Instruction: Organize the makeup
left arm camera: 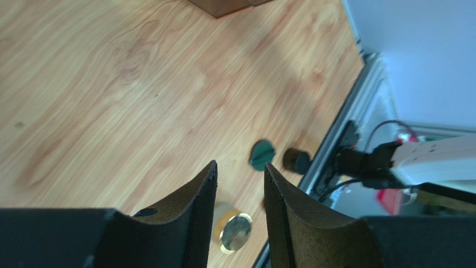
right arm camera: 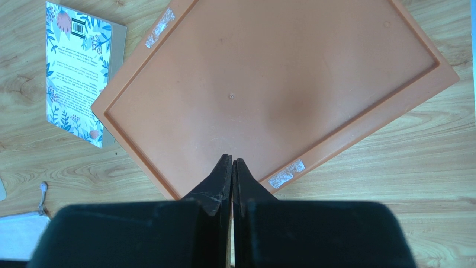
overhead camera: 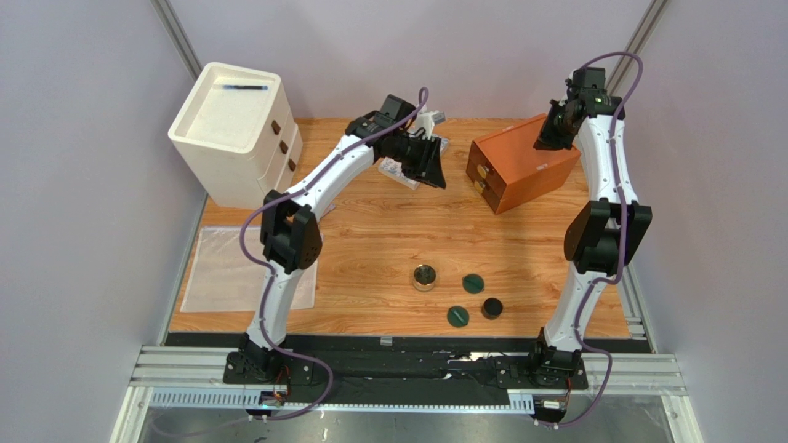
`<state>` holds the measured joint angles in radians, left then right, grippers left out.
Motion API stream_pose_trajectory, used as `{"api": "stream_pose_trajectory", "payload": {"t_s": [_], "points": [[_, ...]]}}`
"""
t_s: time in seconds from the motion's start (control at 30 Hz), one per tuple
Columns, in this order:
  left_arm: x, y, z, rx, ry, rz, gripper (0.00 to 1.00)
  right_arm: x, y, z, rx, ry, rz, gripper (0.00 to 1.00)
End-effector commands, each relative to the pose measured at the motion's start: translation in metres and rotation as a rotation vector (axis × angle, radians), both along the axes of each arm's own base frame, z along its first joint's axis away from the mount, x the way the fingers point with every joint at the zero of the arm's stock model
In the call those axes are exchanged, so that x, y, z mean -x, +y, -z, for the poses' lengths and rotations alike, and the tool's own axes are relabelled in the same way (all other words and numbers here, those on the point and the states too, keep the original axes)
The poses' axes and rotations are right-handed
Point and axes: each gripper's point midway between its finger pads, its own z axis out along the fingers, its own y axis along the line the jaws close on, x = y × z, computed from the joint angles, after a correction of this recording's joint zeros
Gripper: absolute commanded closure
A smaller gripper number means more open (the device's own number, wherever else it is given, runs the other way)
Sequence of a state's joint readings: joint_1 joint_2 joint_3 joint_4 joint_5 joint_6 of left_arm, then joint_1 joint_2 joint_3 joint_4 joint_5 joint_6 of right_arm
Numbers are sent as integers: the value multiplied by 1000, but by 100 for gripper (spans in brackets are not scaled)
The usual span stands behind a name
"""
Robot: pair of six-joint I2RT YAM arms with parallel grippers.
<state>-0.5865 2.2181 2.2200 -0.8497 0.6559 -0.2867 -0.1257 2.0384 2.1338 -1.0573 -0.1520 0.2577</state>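
The gold-rimmed compact (overhead camera: 424,277), two green discs (overhead camera: 473,283) and black jar (overhead camera: 492,307) lie clustered near the front edge of the bench (overhead camera: 370,231), none held. The left tool (left arm camera: 240,167) hangs farther back, fingers apart and empty. The right tool (right arm camera: 232,161), pressed together, hovers over the orange drawer box (right arm camera: 268,84). The left tool should reach for a drawer handle of the orange box and straddle it before closing.

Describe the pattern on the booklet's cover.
The booklet is white with blue leaves and pink flowers; the right wrist view shows it best.

Top camera high, facing down; wrist cameras close; table (overhead camera: 370,240) shared.
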Motion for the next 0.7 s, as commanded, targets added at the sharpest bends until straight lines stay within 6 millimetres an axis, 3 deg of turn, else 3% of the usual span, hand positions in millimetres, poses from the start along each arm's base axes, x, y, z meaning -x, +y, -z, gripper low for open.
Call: {"api": "stream_pose_trajectory", "payload": {"t_s": [0.0,0.07,0.1,0.17,0.3,0.33,0.37,0.67], "points": [[-6,-42,-37,280,119,26,56,-8,0,-8,1,-35,-2,100],[-19,-56,-41,362,166,-17,55,-9,0,-2,3,-24,-11,100],[-23,-60,-26,368,209,-35,55,-10,-1,1,10,-18,-13,100],[-33,-68,-23,403,253,-73,55,-12,-5,5,22,-13,-7,100],[-52,-83,4,456,327,-125,52,-21,-14,8,32,-24,31,100],[-54,-85,7,468,389,-148,52,-22,-19,8,34,-30,48,100],[-55,-88,24,463,434,-156,51,-27,-21,5,22,-50,74,100],[-74,-98,63,481,523,-224,49,-42,-52,-11,-71,-122,177,100]]}}
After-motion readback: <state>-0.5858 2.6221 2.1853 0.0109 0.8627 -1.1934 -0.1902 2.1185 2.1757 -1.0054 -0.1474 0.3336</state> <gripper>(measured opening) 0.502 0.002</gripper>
